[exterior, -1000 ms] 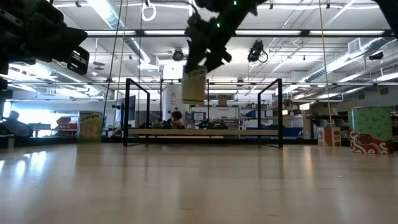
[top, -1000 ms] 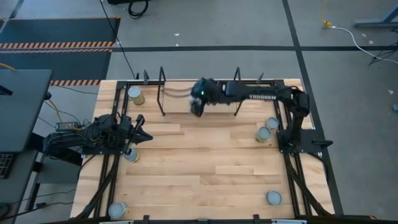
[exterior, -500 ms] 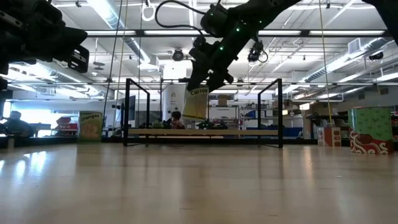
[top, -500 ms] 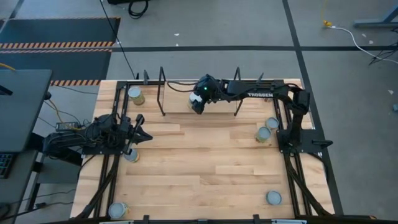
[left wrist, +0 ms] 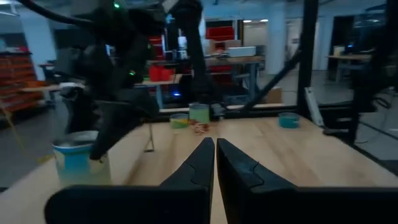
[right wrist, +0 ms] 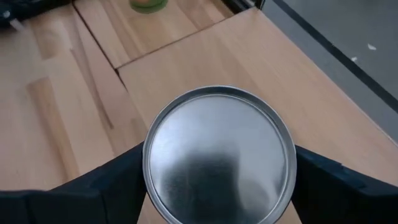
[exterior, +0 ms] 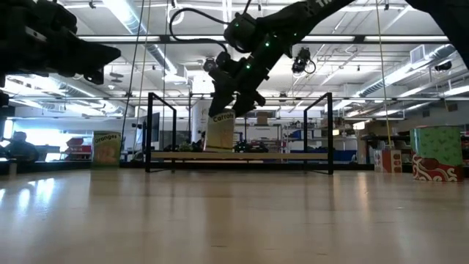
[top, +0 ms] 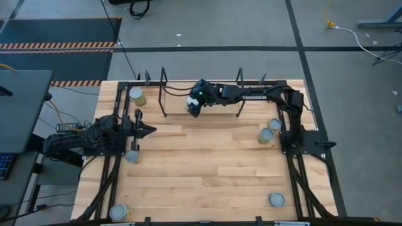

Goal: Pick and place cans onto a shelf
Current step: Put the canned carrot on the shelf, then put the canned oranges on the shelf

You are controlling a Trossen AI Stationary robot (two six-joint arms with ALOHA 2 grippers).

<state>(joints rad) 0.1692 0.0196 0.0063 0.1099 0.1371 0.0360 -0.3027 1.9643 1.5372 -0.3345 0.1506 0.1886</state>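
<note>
Left gripper (top: 146,130) pinched shut and empty, waiting at the table's left side near a loose can (top: 132,156). Right gripper (top: 194,107) clamped around a held can (exterior: 220,132) labelled "Carrots", tilted, on the shelf (exterior: 242,155) at the far edge. Three more cans (top: 270,130) near the right edge.

Green can (exterior: 438,152), grey floor (top: 207,25)
</note>
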